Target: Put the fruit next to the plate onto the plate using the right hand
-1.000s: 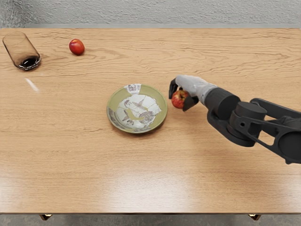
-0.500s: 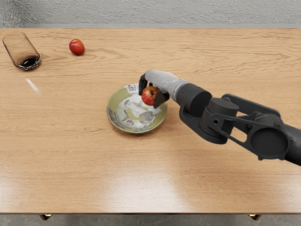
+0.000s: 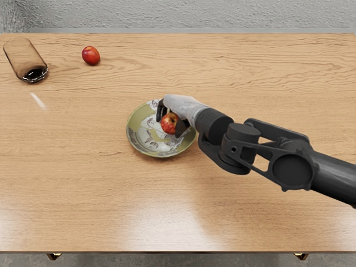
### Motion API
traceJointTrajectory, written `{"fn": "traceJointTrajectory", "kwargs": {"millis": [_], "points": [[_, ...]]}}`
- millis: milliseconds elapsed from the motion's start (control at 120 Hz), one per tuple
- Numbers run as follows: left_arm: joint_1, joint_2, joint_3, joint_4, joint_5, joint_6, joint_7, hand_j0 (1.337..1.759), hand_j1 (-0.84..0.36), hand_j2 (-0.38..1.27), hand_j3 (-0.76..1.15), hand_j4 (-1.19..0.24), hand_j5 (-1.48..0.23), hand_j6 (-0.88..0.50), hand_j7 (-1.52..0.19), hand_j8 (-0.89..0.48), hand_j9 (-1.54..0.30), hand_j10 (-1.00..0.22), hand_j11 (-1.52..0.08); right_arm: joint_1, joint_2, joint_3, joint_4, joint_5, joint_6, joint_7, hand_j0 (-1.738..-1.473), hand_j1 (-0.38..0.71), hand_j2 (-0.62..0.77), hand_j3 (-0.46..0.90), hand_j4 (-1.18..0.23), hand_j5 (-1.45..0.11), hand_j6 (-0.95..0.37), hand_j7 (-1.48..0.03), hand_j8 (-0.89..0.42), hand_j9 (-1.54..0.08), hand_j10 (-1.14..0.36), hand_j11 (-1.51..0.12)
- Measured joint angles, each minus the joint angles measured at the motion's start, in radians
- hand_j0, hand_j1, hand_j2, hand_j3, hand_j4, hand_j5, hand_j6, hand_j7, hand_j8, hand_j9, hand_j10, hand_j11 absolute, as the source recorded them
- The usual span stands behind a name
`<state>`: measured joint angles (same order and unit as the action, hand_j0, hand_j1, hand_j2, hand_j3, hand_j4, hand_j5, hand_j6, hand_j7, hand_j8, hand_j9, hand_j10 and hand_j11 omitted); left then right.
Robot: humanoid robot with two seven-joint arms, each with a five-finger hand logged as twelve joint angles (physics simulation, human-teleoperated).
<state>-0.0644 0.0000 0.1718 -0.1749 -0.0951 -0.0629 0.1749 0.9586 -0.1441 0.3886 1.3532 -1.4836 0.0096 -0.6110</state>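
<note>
Found no words, numbers or signs clear enough to read. Saw only painted drawings on the plate, plus a small patch of dark marks by its far rim, too blurry to make out as letters.

Wooden table, grey wall behind
</note>
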Motion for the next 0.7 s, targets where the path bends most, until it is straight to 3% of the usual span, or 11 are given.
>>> {"fn": "traceJointTrajectory", "kwargs": {"millis": [167,275,392,525,700], "points": [[0.000,0.000,0.000,0.000,0.000,0.000,0.000,1.658,0.35,0.00,0.00,0.00,0.00,0.00,0.00,0.00,0.00,0.00,0.00,-0.001,-0.001,0.000,0.014,0.000,0.001,0.000,-1.658,0.11,0.06,0.00,-0.42,-0.57,-0.34,-0.56,-0.32,-0.57,-0.38,-0.57],[0.000,0.000,0.000,0.000,0.000,0.000,0.000,1.658,0.35,0.00,0.00,0.00,0.00,0.00,0.00,0.00,0.00,0.00,0.00,-0.001,-0.009,0.007,0.029,0.002,0.001,0.000,-1.658,0.06,0.01,0.00,-0.36,-0.49,-0.32,-0.48,-0.31,-0.48,-0.34,-0.49],[0.000,0.000,0.000,0.000,0.000,0.000,0.000,1.658,0.35,0.00,0.00,0.00,0.00,0.00,0.00,0.00,0.00,0.00,0.00,0.001,-0.064,0.051,0.095,0.079,0.020,0.000,-1.658,0.03,-0.02,0.00,-0.33,-0.44,-0.30,-0.43,-0.30,-0.43,-0.31,-0.43],[0.000,0.000,0.000,0.000,0.000,0.000,0.000,1.658,0.35,0.00,0.00,0.00,0.00,0.00,0.00,0.00,0.00,0.00,0.00,0.000,-0.168,0.160,0.167,0.295,0.151,0.000,-1.658,0.00,-0.03,0.00,-0.30,-0.39,-0.29,-0.39,-0.28,-0.39,-0.29,-0.39],[0.000,0.000,0.000,0.000,0.000,0.000,0.000,1.658,0.35,0.00,0.00,0.00,0.00,0.00,0.00,0.00,0.00,0.00,0.00,-0.014,-0.336,0.331,0.183,0.690,0.437,0.000,-1.658,-0.03,-0.04,0.00,-0.27,-0.36,-0.27,-0.36,-0.27,-0.36,-0.27,-0.36]]}}
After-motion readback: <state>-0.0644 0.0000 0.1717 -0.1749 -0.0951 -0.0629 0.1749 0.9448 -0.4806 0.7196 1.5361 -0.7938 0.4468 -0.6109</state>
